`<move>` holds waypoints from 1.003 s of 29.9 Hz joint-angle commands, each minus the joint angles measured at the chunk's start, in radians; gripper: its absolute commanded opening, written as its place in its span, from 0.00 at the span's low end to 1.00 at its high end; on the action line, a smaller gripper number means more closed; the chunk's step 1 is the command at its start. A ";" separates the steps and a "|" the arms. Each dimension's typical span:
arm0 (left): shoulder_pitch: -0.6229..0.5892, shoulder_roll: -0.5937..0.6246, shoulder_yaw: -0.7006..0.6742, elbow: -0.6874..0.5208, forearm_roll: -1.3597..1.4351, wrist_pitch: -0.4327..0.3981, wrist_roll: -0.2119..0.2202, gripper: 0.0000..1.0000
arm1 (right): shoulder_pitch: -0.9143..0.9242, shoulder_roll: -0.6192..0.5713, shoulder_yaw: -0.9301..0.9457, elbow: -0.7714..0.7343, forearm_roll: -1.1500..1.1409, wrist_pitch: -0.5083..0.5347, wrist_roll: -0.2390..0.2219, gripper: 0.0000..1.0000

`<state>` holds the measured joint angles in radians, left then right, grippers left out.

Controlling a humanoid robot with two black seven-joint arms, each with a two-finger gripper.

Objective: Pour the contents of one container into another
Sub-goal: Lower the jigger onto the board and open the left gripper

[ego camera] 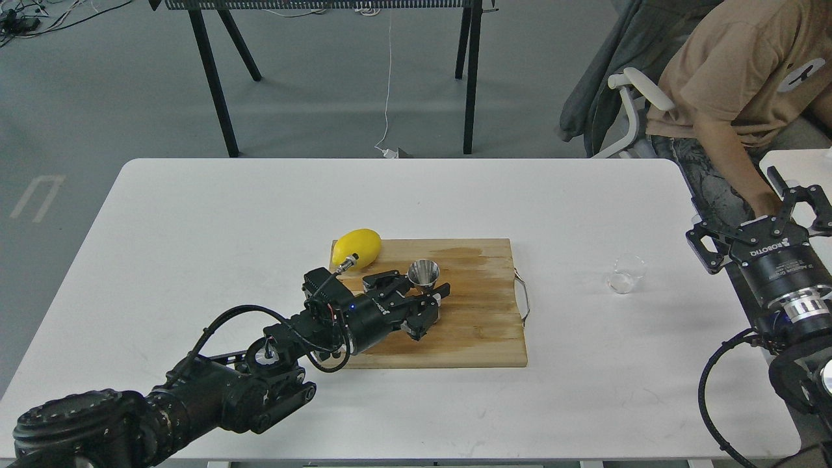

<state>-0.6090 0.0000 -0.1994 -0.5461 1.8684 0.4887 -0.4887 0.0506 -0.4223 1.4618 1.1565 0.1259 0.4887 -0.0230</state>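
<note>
Left gripper (424,300): fingers apart around the jigger (423,273) waist.
Jigger: rigid, slick steel; pinch its waist.
Right gripper (767,203): spread, empty; fragile glass cup (626,273) sits leftward.

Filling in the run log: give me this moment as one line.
left hand: around jigger on cutting board, grip unclear | right hand: open, empty | glass cup: on table, untouched | pour: not started

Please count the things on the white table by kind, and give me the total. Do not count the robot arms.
Lemon: 1
Steel jigger: 1
Clear glass cup: 1
Wooden cutting board: 1
Total: 4

The lemon and the jigger are on the board; the cup stands apart on the table, to the right of the board.
</note>
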 commanded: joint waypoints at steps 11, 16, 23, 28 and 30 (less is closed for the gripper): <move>0.025 0.000 0.000 -0.014 0.000 0.000 0.000 0.93 | -0.005 0.000 0.002 0.000 0.000 0.000 0.000 0.99; 0.035 0.000 0.000 -0.017 0.000 0.000 0.000 0.94 | -0.005 0.000 0.002 0.000 0.001 0.000 0.000 0.99; 0.041 0.000 0.000 -0.027 0.000 0.000 0.000 0.94 | -0.005 0.000 0.002 0.002 0.001 0.000 0.000 0.99; 0.055 0.000 0.000 -0.072 0.000 0.000 0.000 0.94 | -0.006 0.002 0.000 0.002 0.000 0.000 0.000 0.99; 0.057 0.012 0.000 -0.074 0.000 0.000 0.000 0.94 | -0.006 0.003 0.000 0.002 0.001 0.000 0.000 0.99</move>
<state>-0.5572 0.0002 -0.1994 -0.6140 1.8684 0.4887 -0.4887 0.0453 -0.4210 1.4634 1.1582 0.1274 0.4887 -0.0231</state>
